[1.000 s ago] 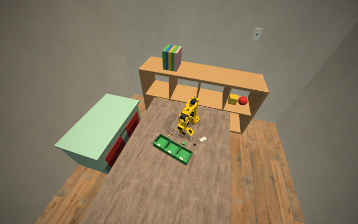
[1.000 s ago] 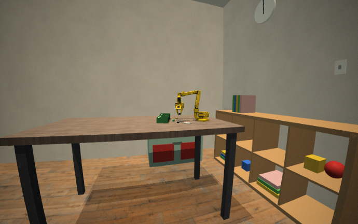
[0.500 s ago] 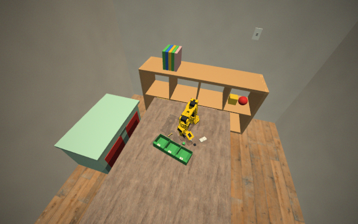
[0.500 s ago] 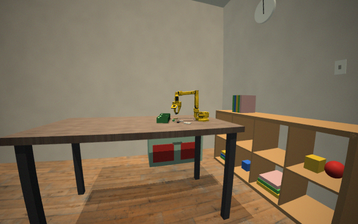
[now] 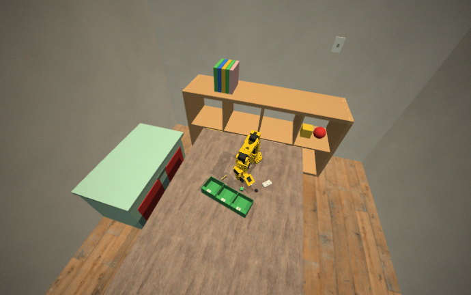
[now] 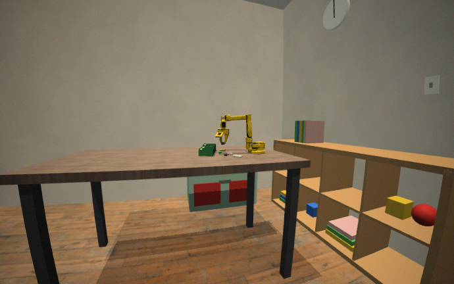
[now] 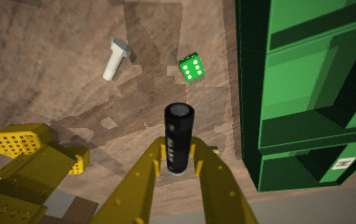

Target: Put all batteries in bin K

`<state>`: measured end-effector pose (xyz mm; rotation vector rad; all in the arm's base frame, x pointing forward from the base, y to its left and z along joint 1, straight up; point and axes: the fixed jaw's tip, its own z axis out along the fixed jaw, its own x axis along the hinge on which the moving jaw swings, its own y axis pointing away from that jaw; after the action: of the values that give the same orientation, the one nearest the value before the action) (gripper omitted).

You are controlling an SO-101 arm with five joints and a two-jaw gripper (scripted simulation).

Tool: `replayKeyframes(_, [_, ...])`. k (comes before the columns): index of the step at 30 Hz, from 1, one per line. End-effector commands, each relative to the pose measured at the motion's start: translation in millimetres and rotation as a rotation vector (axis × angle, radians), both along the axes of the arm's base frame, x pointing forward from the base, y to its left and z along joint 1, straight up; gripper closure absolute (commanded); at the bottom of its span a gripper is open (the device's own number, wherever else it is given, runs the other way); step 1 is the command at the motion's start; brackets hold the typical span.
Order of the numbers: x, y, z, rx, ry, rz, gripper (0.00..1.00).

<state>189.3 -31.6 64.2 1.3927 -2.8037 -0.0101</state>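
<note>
A: Held item and jaw state?

B: Black battery (image 7: pixel 178 137), pinched between the yellow fingers of the gripper (image 7: pixel 177 165); long axis across the fingers, one end face turned toward the wrist camera. Lifted above the table (image 7: pixel 60 45), not resting on it.

A: Direction of the target from the jaws?

B: Green bin row (image 7: pixel 295 95) to the right in the wrist view, well below the gripper. White label (image 7: pixel 345 163) on one compartment, letter unreadable; K not identifiable.

A: Bystanders?

B: Green die (image 7: pixel 192 67) and pale bolt (image 7: pixel 114 60) on the wood ahead, apart from the bins. Probably a sideways carry over the bin wall next, then release.
</note>
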Motion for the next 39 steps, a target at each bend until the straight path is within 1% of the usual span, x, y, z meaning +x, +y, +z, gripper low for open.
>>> replayKeyframes(1, [9.8,2,8.7,-0.006,-0.048,-0.032,1.0])
replayKeyframes(7, [22.7,7,13.4,-0.006,-0.068,-0.137,1.0])
replayKeyframes(9, [22.7,7,13.4,-0.006,-0.068,-0.137,1.0])
replayKeyframes(17, [37.4,13,18.2,0.0,-0.093,-0.265,1.0])
replayKeyframes(31, [41.7,15,19.1,0.002,-0.102,-0.303,1.0])
replayKeyframes(35, [46.7,16,19.3,0.005,-0.115,-0.343,1.0])
replayKeyframes(39, [55.0,19,19.4,0.012,-0.137,-0.41,1.0])
